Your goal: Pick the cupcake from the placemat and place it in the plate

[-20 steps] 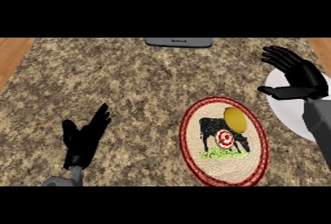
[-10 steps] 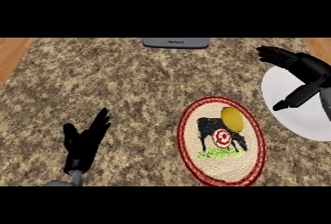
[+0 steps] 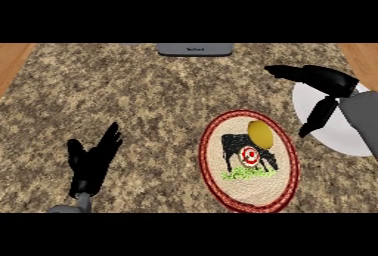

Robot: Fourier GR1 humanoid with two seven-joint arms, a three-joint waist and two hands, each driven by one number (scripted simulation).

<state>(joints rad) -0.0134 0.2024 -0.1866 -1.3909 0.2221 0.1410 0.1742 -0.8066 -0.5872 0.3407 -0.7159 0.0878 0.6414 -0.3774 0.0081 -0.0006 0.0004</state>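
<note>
A yellow cupcake (image 3: 260, 134) sits on the upper part of an oval placemat (image 3: 248, 161) with a red rim and a black cow picture. The white plate (image 3: 339, 136) lies at the right edge, partly behind my right forearm. My right hand (image 3: 325, 82) hovers open above and to the right of the cupcake, fingers stretched left and thumb hanging down over the plate's left edge. It touches nothing. My left hand (image 3: 90, 161) rests open at the lower left, fingers up.
A grey device (image 3: 195, 49) lies at the far edge of the speckled stone counter (image 3: 140, 100). Wooden surfaces show at the upper corners.
My right hand has turned and moved left and down from over the plate toward the cupcake, its fingers now pointing left. The view has shifted slightly. The left hand stayed put.
</note>
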